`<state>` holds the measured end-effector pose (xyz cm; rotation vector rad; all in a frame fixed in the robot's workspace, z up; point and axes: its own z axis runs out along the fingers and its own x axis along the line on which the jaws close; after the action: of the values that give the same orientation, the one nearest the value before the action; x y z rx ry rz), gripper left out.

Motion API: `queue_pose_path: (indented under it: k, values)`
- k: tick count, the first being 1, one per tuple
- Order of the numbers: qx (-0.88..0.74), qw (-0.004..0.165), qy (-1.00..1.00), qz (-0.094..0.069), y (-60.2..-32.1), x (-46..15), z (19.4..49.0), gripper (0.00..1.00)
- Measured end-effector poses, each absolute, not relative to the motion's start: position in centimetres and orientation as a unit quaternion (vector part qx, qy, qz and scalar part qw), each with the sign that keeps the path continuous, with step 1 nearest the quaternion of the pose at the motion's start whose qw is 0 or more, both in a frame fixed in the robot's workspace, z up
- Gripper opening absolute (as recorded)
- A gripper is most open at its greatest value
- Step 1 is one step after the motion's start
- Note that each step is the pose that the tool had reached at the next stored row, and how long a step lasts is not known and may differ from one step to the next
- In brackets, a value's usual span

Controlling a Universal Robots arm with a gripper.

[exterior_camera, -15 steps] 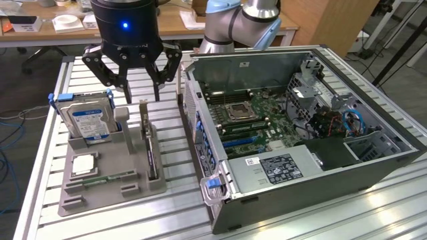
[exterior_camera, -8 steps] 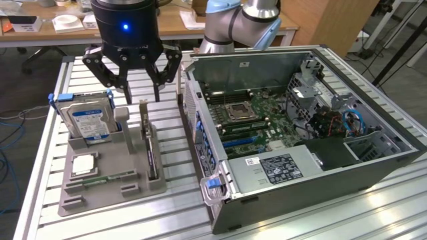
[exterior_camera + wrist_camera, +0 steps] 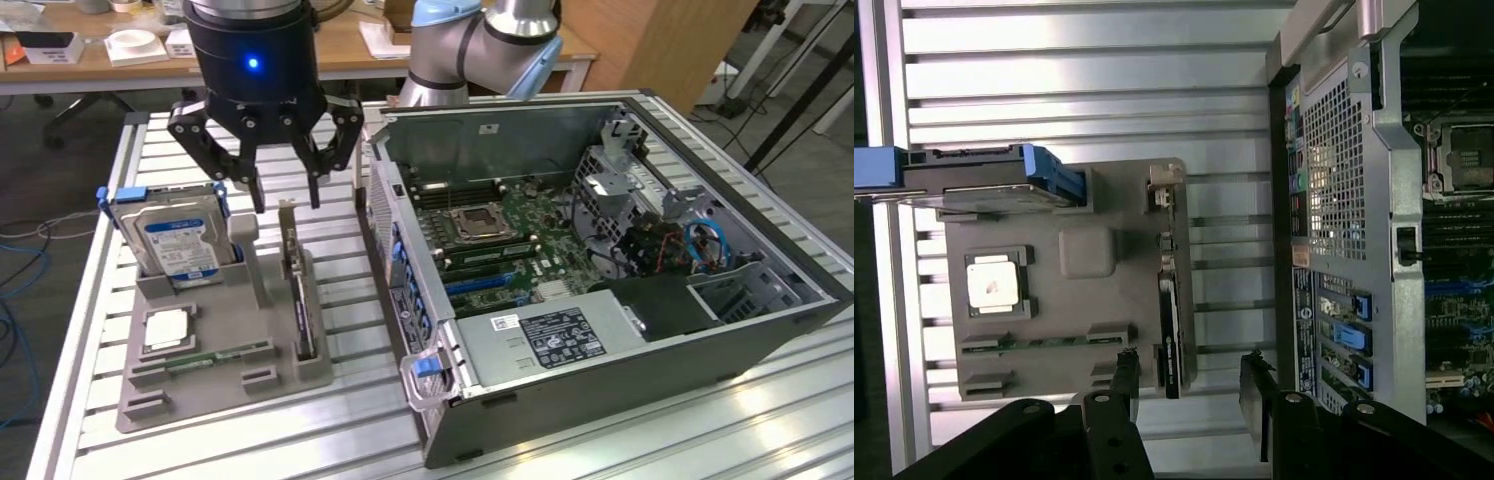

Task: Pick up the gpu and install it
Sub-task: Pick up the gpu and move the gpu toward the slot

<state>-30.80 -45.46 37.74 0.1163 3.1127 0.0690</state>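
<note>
The gpu (image 3: 298,292) stands on edge in a slot of the grey holder tray (image 3: 214,390), a thin dark card with its silvery bracket end toward the back. My gripper (image 3: 284,196) hangs open just above that back end, fingers spread either side of the card's line and touching nothing. In the wrist view the gpu (image 3: 1167,305) runs as a slim dark strip along the tray's (image 3: 1084,250) edge, and the gripper (image 3: 1189,385) straddles its line with nothing between the fingers (image 3: 1124,372). The open computer case (image 3: 601,270) lies beside the tray, its motherboard (image 3: 501,240) exposed.
A silver hard drive (image 3: 180,238) with a blue-white label stands in the tray, with a processor chip (image 3: 167,328) and a green memory stick (image 3: 220,355) in front of it. The case's perforated rear wall (image 3: 1334,170) rises close to the gpu. Everything rests on a slatted aluminium table (image 3: 360,420).
</note>
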Motion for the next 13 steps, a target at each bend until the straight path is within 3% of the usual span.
queue_pose_path:
  k: [13]
  values:
    - [0.037, 0.013, 0.999, 0.022, -45.45, -30.79, 37.5, 0.53]
